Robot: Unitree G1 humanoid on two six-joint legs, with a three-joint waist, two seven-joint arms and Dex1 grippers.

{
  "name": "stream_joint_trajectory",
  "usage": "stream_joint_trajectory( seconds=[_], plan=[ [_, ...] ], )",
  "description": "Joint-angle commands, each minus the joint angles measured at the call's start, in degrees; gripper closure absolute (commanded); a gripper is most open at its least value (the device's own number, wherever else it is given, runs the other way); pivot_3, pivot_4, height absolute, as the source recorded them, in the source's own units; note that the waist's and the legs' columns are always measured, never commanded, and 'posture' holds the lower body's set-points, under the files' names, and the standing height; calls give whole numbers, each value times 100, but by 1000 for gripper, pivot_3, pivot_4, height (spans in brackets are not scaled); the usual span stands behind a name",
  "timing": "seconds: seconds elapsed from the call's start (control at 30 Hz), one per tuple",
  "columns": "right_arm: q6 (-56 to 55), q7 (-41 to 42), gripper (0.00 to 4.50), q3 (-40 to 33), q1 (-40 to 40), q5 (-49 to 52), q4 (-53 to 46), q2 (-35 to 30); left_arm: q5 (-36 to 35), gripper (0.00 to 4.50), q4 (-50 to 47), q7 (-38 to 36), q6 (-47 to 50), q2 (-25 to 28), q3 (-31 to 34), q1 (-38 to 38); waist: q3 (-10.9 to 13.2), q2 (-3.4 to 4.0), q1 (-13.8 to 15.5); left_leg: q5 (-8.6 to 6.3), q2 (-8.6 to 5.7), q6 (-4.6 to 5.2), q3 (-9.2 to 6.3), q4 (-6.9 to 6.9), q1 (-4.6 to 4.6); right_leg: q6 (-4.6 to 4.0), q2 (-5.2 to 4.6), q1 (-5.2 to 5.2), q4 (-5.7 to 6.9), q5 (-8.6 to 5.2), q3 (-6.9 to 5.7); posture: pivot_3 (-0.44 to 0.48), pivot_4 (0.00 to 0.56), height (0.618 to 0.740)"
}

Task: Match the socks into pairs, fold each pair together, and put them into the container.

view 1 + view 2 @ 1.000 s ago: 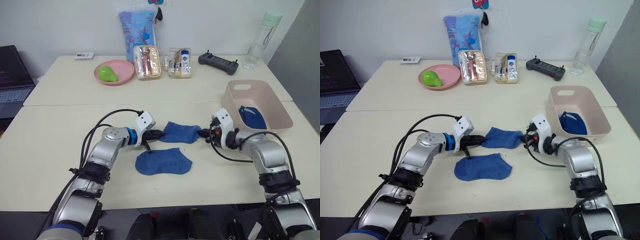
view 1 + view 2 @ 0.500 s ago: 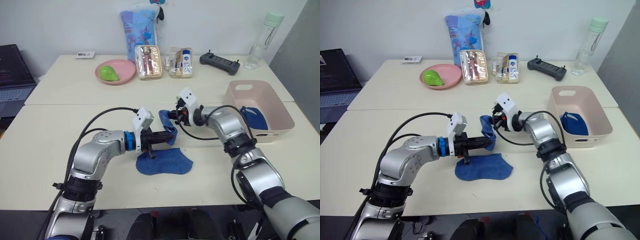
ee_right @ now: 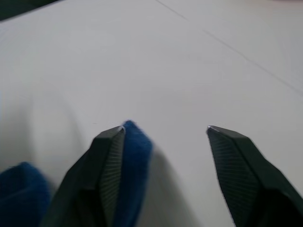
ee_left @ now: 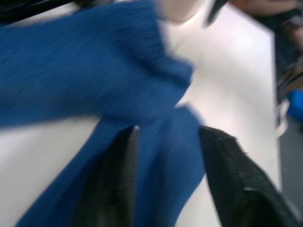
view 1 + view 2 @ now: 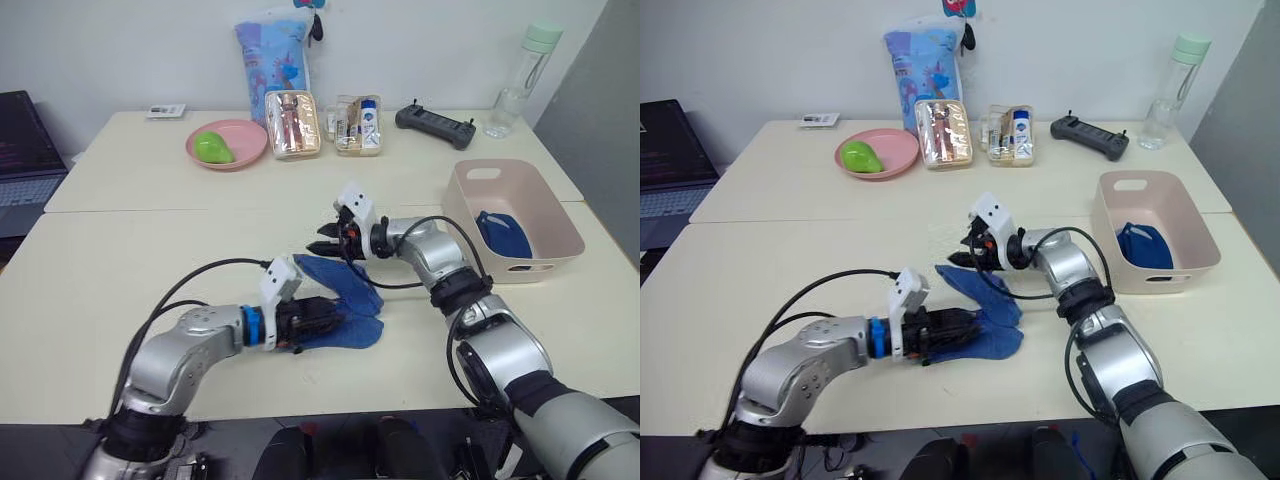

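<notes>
Fingers of the left gripper (image 5: 322, 317) are apart over the medium-blue knit socks (image 5: 343, 300), one laid over the other at frame centre; right gripper (image 5: 322, 240) fingers spread, released, just above their upper edge. Pale pink plastic tub (image 5: 560, 232), right of frame, already holds one blue bundle (image 5: 503, 233). This pair looks stacked but not yet folded. Cream surface (image 5: 120, 270) open between socks and tub; front edge near.
</notes>
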Motion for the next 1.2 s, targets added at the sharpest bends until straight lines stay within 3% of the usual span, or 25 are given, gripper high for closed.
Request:
stream_joint_trajectory(
  seconds=[0.03, 0.17, 0.3, 0.47, 0.6, 0.83, 0.97, 1.17, 1.2],
  plan=[
    [665, 535, 1383, 137, 321, 406, -1405, -212, -574, 1583, -400, -512, 65, 543, 690, 169, 2, 0, 5, 0, 0, 0, 0, 0, -1, 0, 0, 0, -2, 0, 1, 0, 150, 740],
    [1204, 416, 1383, -10, 693, 587, -2391, -596, -649, 1583, 203, -819, -322, 1010, 1262, 21, 4, 5, 26, 0, 1, 0, -11, 0, 0, -1, 0, 2, -1, -1, -9, 0, 150, 740],
    [1462, 280, 1383, -138, 1145, 595, -3247, -1229, -146, 1583, 967, -694, -996, 1033, 1232, -400, 4, 4, 66, 0, -11, 0, -15, 1, 0, -1, -6, 8, -7, -1, -11, 0, 150, 740],
    [1563, 499, 1383, 149, 2053, 555, -4608, -2292, 640, 1583, 1976, -569, -1862, 760, 677, -1052, 4, 3, 62, -1, -15, 2, -11, -1, -10, 2, -11, 1, -14, -2, -6, 0, 150, 740],
    [1478, 560, 1383, 337, 2600, 604, -5182, -2755, 1236, 1583, 3080, -446, -2559, 373, 279, -1670, 5, -1, 36, -1, -16, 3, -8, 1, -6, 3, -10, 2, -6, -2, -6, 0, 150, 740],
    [1399, 256, 1383, 772, 3064, 405, -5605, -2847, 1986, 1583, 4485, -651, -3413, -87, -366, -2353, 5, -4, 5, -1, -12, 3, -8, 4, -6, 3, -4, 2, -4, -2, -6, 0, 150, 740],
    [1372, 55, 1383, 1006, 3096, 293, -5621, -2654, 2077, 2490, 4660, -987, -3456, -59, -504, -2376, 5, -5, 7, -1, -12, 3, -10, 7, -6, 4, -4, 2, -2, -1, -7, 0, 150, 740],
    [1222, -45, 1383, 1161, 2965, 153, -5329, -2483, 2055, 4472, 4536, -1268, -3370, -51, -448, -2292, 4, -5, 13, -1, -13, 2, -11, 7, -5, 4, -4, 3, -3, -2, -7, 0, 150, 740],
    [1133, -57, 1383, 1179, 2947, 82, -5234, -2479, 2061, 4472, 4532, -1263, -3369, -55, -430, -2288, 4, -5, 14, 0, -13, 3, -12, 8, -6, 4, -4, 4, -3, -2, -7, 0, 150, 740]
  ],
)
